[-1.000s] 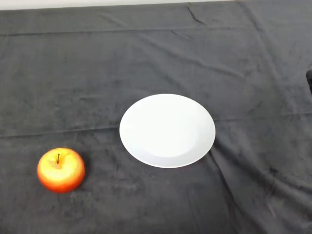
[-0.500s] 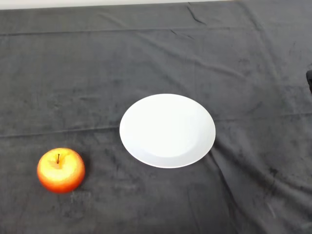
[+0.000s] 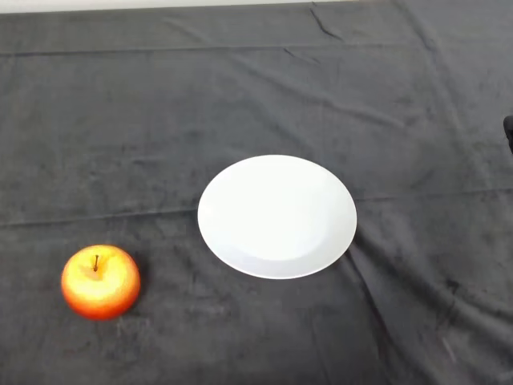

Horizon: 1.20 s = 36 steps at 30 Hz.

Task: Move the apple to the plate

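A red and yellow apple [image 3: 100, 281] stands upright on the dark cloth at the lower left, its stem pointing up. A round white plate [image 3: 276, 216] lies near the middle of the table, to the right of the apple and a little further back. Nothing lies on the plate. A stretch of cloth separates the two.
The dark cloth [image 3: 256, 96] covers the whole table and has folds and creases. A pale strip shows along the far edge at the top. A small dark object [image 3: 508, 132] pokes in at the right edge.
The whole scene has shifted a touch down and to the right in the view. Apple and plate keep their places relative to each other.
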### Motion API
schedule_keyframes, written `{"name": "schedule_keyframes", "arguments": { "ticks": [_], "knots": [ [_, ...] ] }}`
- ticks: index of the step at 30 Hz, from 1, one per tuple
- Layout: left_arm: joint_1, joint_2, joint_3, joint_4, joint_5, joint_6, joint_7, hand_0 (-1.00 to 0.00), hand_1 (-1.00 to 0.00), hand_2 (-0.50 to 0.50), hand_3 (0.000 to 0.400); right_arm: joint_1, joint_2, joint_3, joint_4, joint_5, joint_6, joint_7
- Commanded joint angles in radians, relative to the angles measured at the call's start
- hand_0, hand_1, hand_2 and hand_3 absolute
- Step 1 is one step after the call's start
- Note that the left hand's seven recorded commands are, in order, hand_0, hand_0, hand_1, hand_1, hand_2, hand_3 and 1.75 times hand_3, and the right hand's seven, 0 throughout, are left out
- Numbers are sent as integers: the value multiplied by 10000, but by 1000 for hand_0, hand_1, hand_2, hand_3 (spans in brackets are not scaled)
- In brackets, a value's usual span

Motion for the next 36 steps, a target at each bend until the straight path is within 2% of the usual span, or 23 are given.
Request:
{"name": "schedule_keyframes", "arguments": {
  "ticks": [1,6,10,14,22,25,32,36],
  "knots": [
    [-381,583,339,-302,-192,-290,-242,0,0,0,0,-180,-236,-100,-71,114,-21,-19],
    [-538,550,471,-393,-454,-573,-882,0,0,0,0,-180,-236,-100,-71,114,-22,-19],
    [-804,231,281,-436,-461,-887,-1492,0,0,0,0,-180,-236,-100,-71,114,-22,-18],
    [-913,-20,20,-481,-549,-1248,-2861,0,0,0,0,-179,-235,-99,-72,114,-22,-19],
    [-717,105,-240,-581,-964,-1943,-6168,0,0,0,0,-179,-234,-98,-74,113,-22,-19],
    [-684,76,-351,-593,-1049,-2239,-7111,0,0,0,0,-180,-235,-99,-73,113,-22,-19],
    [-832,21,-643,-505,-1126,-2569,-8735,0,0,0,0,-183,-239,-100,-64,114,-22,-17],
    [-952,-14,-812,-467,-1124,-2599,-9406,0,0,0,0,-186,-242,-102,-56,115,-23,-14]
  ]
}}
